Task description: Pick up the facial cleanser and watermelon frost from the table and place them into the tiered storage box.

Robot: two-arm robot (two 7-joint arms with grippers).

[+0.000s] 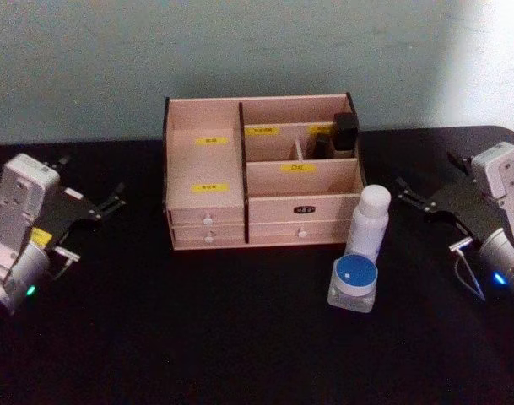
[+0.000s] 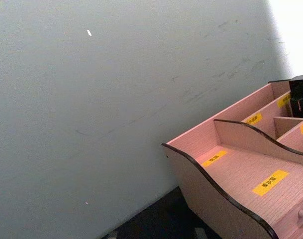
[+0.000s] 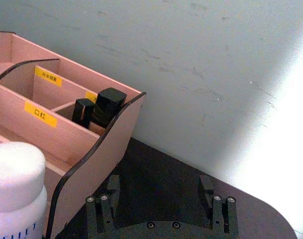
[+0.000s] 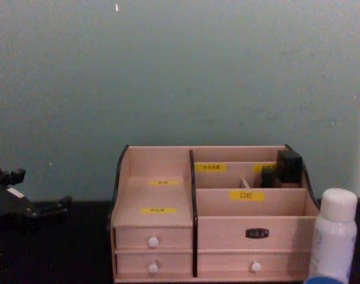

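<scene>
Both loose items stand on the black table [image 1: 197, 346], off the tiered storage box's [image 1: 204, 122] front corner on the robot's right side

- White bottle [image 1: 370, 221]: upright, long axis vertical, cap up, just beside the box's right front corner. Whether it touches the box cannot be told
- Blue-lidded jar [image 1: 354, 283]: squat, lid up, just in front of the bottle on the robot's side. The two are close enough that contact cannot be ruled out
- Which of them is the cleanser and which the watermelon frost cannot be read

Right gripper [image 1: 406, 191]: hangs above the table, right of the bottle, fingers pointing inward toward the box. The wrist view shows the jaws spread wide with nothing between them. There the bottle sits off to one side of the finger gap, so it is not yet lined up

Left gripper [image 1: 113, 199]: far side of the box, well apart from both items, jaws apparently spread and empty

Judgement: the right arm is clearly nearer, and the bottle lies between it and the box. A sideways approach across the upright body looks natural, but the jar close by leaves little room low down. In the box, the rear right compartment already holds dark items [image 1: 345, 131]
</scene>
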